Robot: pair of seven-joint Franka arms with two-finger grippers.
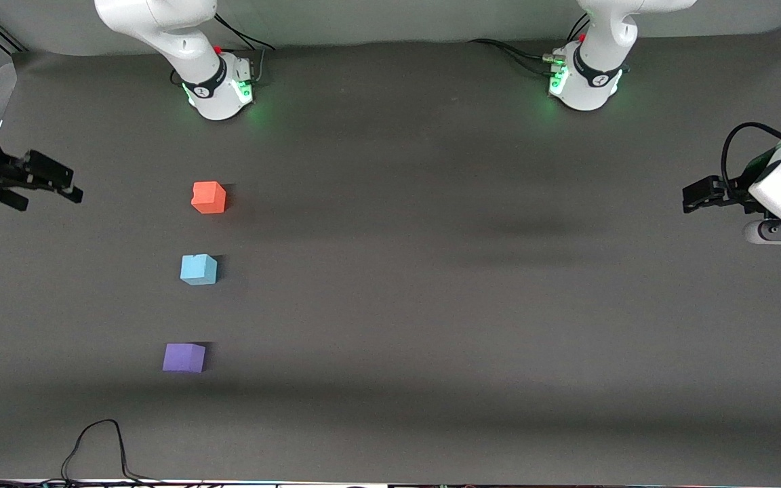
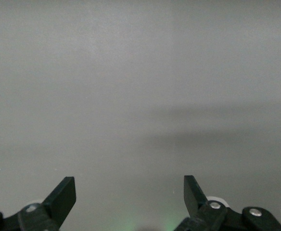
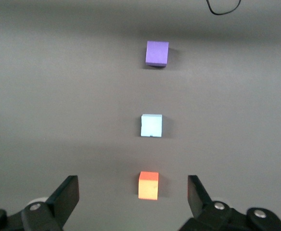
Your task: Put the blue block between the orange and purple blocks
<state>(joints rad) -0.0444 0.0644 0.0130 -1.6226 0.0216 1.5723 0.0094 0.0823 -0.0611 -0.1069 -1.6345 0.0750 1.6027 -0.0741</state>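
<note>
right gripper [image 1: 48, 181] hangs over the right arm's end of the table [image 1: 431, 271], fingers spread wide and holding nothing. left gripper [image 1: 695, 196] waits over the left arm's end, fingers apart too. blue block [image 1: 198, 269] sits between the orange block [image 1: 209, 197] and the purple block [image 1: 184, 357], apart from both, purple nearest the front camera.

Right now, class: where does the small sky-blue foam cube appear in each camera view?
Front view: small sky-blue foam cube sits between the orange-red foam cube and the violet foam cube.
Left wrist view: not in it.
Right wrist view: centre.
Shared landmark: the violet cube.
</note>
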